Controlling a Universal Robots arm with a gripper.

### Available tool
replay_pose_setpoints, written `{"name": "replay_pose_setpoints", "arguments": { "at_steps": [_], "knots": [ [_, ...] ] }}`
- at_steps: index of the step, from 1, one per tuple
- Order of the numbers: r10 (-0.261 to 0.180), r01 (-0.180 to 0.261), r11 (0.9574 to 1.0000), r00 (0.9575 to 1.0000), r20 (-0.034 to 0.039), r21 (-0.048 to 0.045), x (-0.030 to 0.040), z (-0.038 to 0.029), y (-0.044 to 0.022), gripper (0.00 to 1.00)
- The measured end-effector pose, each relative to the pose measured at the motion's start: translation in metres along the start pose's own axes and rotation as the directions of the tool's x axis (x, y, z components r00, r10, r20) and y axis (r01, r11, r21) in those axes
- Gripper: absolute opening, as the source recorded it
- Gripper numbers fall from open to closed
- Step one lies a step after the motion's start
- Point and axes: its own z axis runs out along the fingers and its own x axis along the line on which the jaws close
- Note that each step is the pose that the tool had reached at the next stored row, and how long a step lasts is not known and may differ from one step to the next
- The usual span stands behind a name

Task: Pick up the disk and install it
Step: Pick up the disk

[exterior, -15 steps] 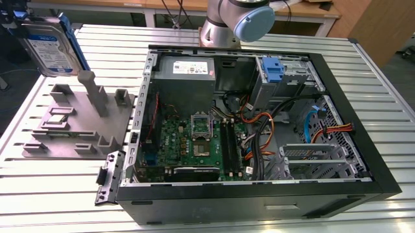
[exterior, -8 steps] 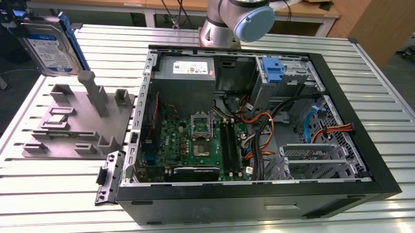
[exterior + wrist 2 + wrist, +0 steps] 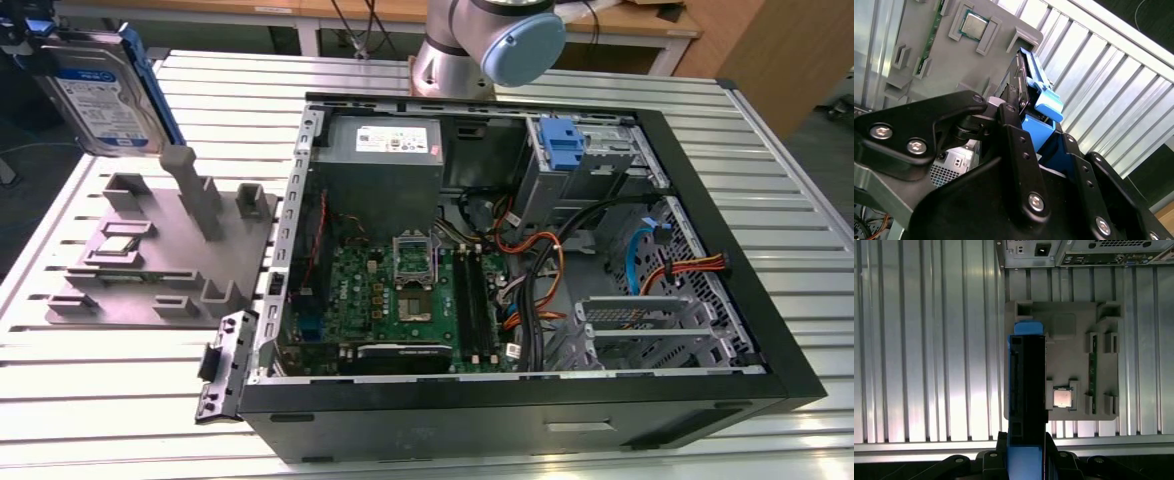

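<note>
Second wrist view: gripper (image 3: 1026,112) clamped on disk (image 3: 1049,102). Exterior view shows its label, raised above grey fixture (image 3: 134,270), open case (image 3: 747,330) beside.

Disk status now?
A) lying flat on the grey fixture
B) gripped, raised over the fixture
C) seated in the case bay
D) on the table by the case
B: the gripper is shut on the disk, which hangs upright above the fixture.
</note>
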Motion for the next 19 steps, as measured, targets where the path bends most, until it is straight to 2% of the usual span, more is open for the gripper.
{"name": "replay_pose_setpoints", "arguments": {
  "at_steps": [19],
  "knots": [
    [0.000, 0.000, 1.0000, 1.0000, 0.0000, 0.0000, 0.0000, -0.0025, 0.0000, 0.36]
  ]
}}
